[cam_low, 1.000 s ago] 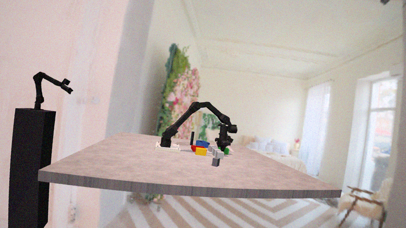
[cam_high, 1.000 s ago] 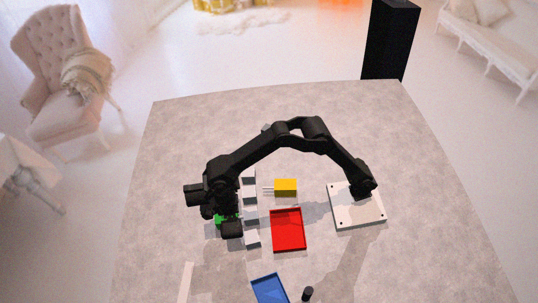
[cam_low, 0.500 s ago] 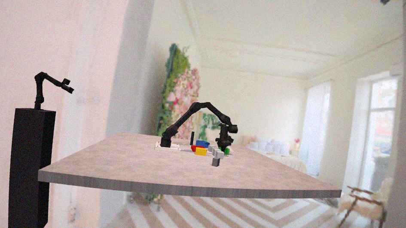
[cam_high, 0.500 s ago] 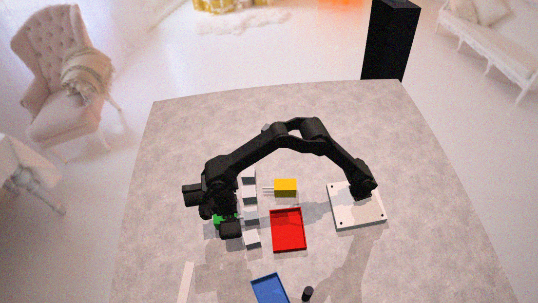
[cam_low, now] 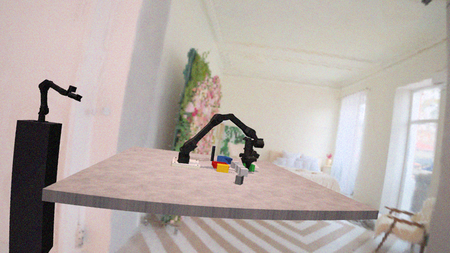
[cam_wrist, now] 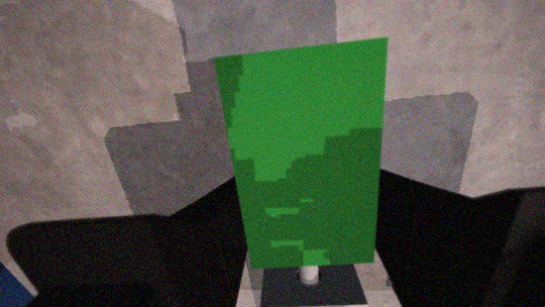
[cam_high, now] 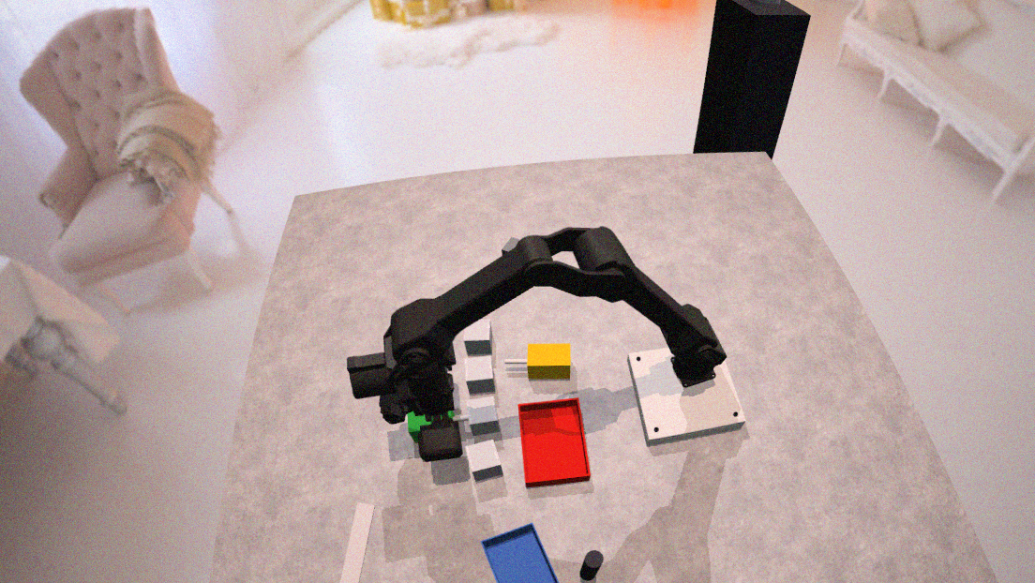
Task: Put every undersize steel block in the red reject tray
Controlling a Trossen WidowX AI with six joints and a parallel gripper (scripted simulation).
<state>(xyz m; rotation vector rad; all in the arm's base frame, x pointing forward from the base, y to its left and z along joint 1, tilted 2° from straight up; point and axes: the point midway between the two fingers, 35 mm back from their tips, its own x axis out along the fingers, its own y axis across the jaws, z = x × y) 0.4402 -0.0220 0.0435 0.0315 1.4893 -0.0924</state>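
My gripper (cam_high: pixel 432 417) (cam_wrist: pixel 299 172) is shut on the green gauge (cam_high: pixel 415 426) (cam_low: pixel 252 167) (cam_wrist: pixel 307 114), left of the row of steel blocks in the top view. The gauge's pale pin (cam_high: pixel 461 417) (cam_wrist: pixel 309 272) points at the third block from the back (cam_high: pixel 483 413) (cam_wrist: pixel 282 292). In the wrist view its end is at the hole in the dark face; how deep it sits I cannot tell. Other blocks in the row are the rear one (cam_high: pixel 477 337), the second (cam_high: pixel 479 372) and the slightly turned front one (cam_high: pixel 484 459). The red tray (cam_high: pixel 554 442) is empty.
A yellow block with two pale pins (cam_high: pixel 548 360) (cam_low: pixel 222 168) lies right of the row. A blue tray (cam_high: pixel 518 554), a black cylinder (cam_high: pixel 592 564) and a white strip (cam_high: pixel 356 543) are near the front. A grey block (cam_high: pixel 510 246) (cam_low: pixel 238 179) stands farther back, partly behind the arm.
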